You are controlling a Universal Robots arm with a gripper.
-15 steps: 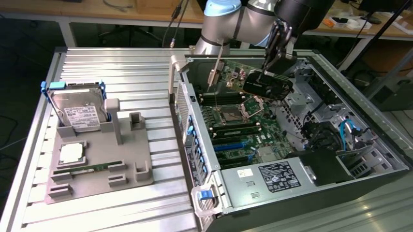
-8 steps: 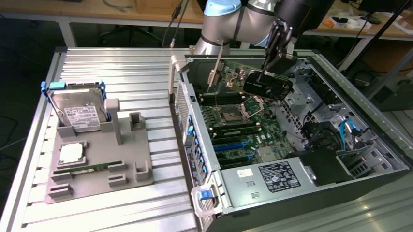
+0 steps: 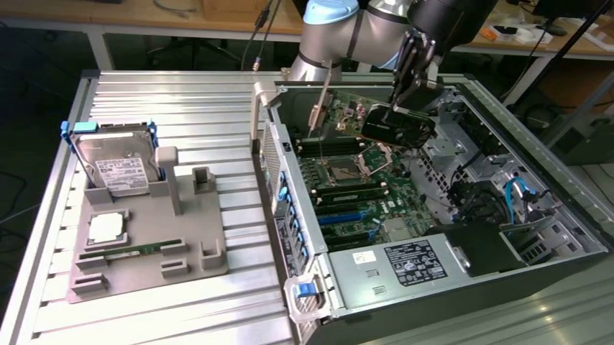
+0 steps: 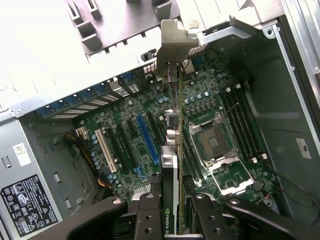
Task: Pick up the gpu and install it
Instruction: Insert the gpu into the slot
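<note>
The gpu [image 3: 396,124], a card with a black shroud and a silver end bracket, hangs tilted in the air above the motherboard [image 3: 353,192] inside the open computer case. My gripper [image 3: 410,100] is shut on its upper edge. In the wrist view the gpu [image 4: 172,150] runs edge-on away from my gripper [image 4: 174,215], with one black finger on each side and the bracket at its far end by the case's rear wall. It hovers between the blue expansion slot [image 4: 147,137] and the CPU socket [image 4: 212,141], clear of the board.
The case's metal walls [image 3: 287,165] surround the board, with the power supply [image 3: 413,262] at the near end and cables [image 3: 513,198] on the exterior view's right. A grey fixture [image 3: 197,244] beside the case holds a hard drive [image 3: 115,162], a CPU [image 3: 106,226] and a RAM stick [image 3: 129,251].
</note>
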